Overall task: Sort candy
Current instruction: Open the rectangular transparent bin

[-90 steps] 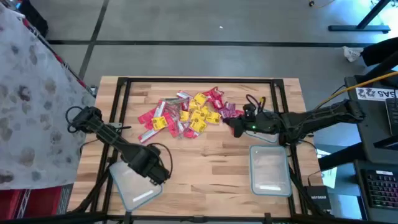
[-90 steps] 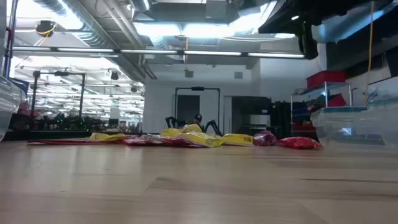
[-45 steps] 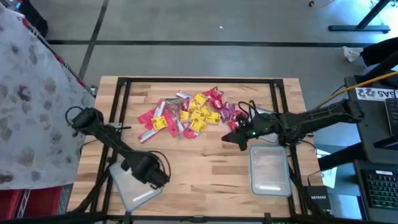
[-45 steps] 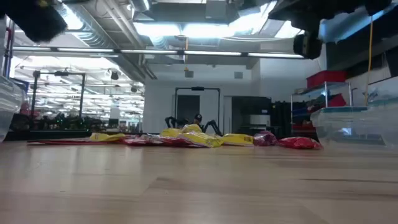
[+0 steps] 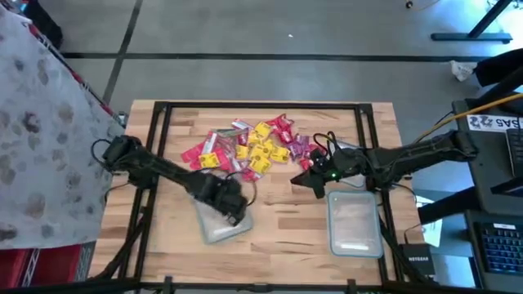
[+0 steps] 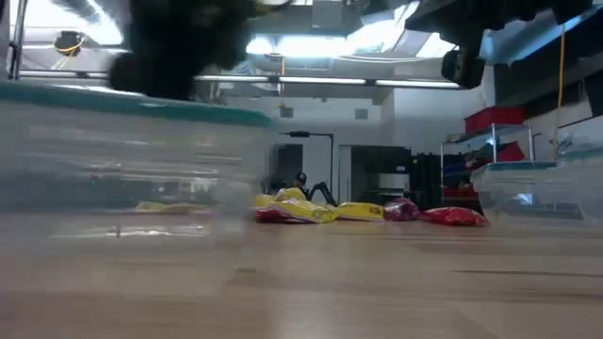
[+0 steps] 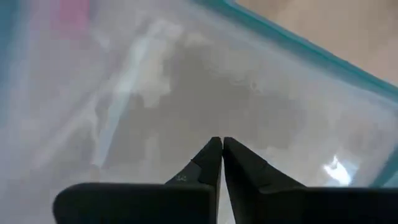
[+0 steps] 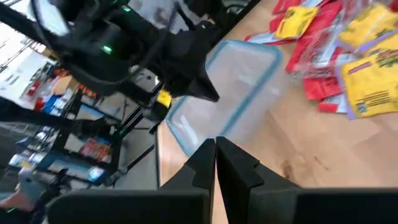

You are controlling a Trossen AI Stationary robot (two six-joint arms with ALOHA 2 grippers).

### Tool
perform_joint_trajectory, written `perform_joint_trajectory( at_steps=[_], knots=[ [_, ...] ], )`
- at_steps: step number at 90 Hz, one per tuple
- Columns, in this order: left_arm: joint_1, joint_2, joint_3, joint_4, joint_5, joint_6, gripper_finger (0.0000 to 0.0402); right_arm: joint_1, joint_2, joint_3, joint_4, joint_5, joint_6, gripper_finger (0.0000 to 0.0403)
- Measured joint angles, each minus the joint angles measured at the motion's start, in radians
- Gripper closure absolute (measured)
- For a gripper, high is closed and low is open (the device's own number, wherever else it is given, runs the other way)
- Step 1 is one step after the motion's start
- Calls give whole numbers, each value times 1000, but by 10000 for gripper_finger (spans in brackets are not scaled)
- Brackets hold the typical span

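The candy [image 5: 245, 149] lies in a loose heap of red, yellow and purple wrapped pieces on the table's far middle, also seen in the low view [image 6: 320, 209] and the right wrist view [image 8: 336, 43]. A clear container [image 5: 222, 220] with a teal rim sits flat near the middle front and fills the left of the low view [image 6: 122, 155]. My left gripper [image 5: 227, 198] is shut over its right end. My right gripper [image 5: 315, 178] is shut just right of the heap, with nothing visible between its tips [image 8: 215, 144]. My left gripper reaches down from above with shut fingers [image 7: 208, 158] into the container, over its clear floor [image 7: 186, 87] near the right end. The fingers hide the exact spot of contact. The container stays flat on the table.
A second clear container [image 5: 355, 222] stands on the table at the near right, beside my right arm, also seen in the low view [image 6: 537, 193]. A dark frame [image 5: 163, 114] runs around the tabletop. Bare wood lies between the two containers.
My left gripper has gone toward the table's right edge and a little toward the far edge. The clear container has slid along the table with it, from the near left corner to the middle front. My right gripper has shifted slightly toward the near edge, then stayed.
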Motion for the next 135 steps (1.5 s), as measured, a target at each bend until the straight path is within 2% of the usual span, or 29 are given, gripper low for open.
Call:
perform_joint_trajectory(
  at_steps=[15,30,40,51,59,67,78,96,110,126,135],
  knots=[
    [12,-9,66,-99,-51,109,402,-14,52,0,6,104,-24,402],
    [26,-9,19,-308,-165,65,402,-28,226,52,-2,129,65,402],
    [38,-6,-50,-244,-199,233,402,-26,384,161,-67,155,113,402],
    [42,-9,-110,-139,-170,381,402,-27,562,316,-331,179,206,402],
    [41,-13,-131,-108,-171,442,402,-20,675,428,-484,127,292,402],
    [44,-14,-145,-56,-189,491,402,16,768,528,-506,45,301,402],
    [67,-13,-146,-31,-243,560,402,82,856,648,-476,-2,306,402],
    [119,-47,-140,-50,-305,535,402,149,899,747,-414,-35,237,402],
    [107,-118,-92,-61,-275,508,402,185,825,747,-471,-45,102,402],
    [43,-180,-70,-82,-209,335,402,205,746,649,-523,-3,-46,402],
    [4,-181,-70,-188,-148,158,402,205,725,558,-487,-14,-92,402]
  ],
)
